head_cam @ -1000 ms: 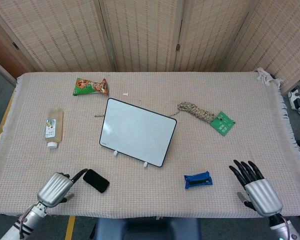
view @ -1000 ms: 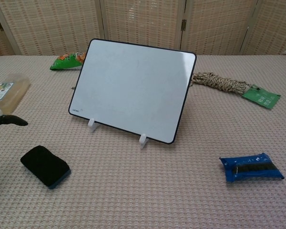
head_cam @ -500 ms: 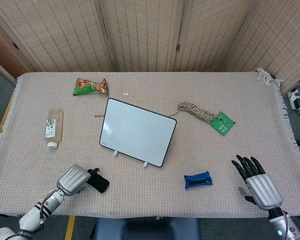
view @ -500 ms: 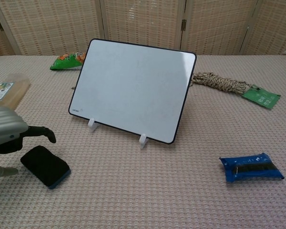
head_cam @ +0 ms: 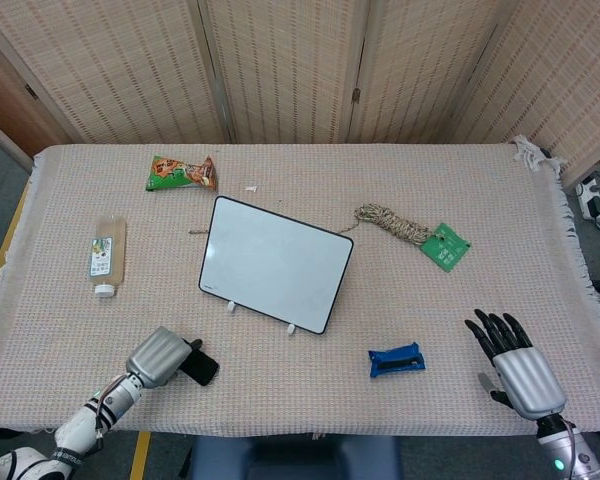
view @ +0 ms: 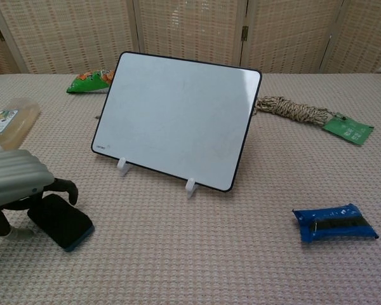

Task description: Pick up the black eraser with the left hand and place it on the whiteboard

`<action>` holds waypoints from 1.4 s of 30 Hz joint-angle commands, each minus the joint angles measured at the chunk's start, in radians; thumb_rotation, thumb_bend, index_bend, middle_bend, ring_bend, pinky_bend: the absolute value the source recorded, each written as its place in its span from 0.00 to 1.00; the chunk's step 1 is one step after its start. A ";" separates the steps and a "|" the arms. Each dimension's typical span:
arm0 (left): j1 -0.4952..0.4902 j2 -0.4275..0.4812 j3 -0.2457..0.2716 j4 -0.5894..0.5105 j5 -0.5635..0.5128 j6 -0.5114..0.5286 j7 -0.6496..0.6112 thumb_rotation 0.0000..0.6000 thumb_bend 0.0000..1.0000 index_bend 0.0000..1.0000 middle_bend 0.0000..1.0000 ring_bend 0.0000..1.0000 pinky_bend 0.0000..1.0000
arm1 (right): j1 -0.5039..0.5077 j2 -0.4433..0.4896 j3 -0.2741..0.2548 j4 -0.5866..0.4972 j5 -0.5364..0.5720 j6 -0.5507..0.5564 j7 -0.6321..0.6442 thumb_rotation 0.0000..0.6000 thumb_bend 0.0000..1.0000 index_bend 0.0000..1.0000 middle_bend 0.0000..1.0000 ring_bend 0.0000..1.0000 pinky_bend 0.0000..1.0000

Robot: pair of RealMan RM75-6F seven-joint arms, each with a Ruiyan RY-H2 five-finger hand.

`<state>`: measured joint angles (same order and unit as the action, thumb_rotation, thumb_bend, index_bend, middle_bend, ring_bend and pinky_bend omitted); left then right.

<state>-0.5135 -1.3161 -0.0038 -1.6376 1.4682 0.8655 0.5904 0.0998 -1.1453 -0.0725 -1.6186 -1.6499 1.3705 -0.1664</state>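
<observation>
Reaching stage: left hand [view: 16, 184] arched over black eraser [view: 63, 222], grip unconfirmed, cannot tell; eraser unlifted on table; whiteboard [head_cam: 275, 262] placement pending; right hand [head_cam: 510, 360] spread, empty.

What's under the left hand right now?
The black eraser lies on the table under the left hand, whose fingers curl over its far-left end. That end is covered, so I cannot tell whether the fingers touch it.
</observation>
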 commanded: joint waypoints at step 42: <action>-0.148 -0.600 -0.268 0.593 0.068 0.491 -0.154 1.00 0.41 0.69 1.00 0.95 0.99 | 0.017 0.034 0.020 -0.010 0.059 -0.028 0.067 1.00 0.39 0.00 0.00 0.00 0.00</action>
<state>-0.6485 -1.9018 -0.2651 -1.0587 1.5451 1.3681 0.4266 0.1156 -1.1155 -0.0542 -1.6279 -1.5944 1.3442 -0.1041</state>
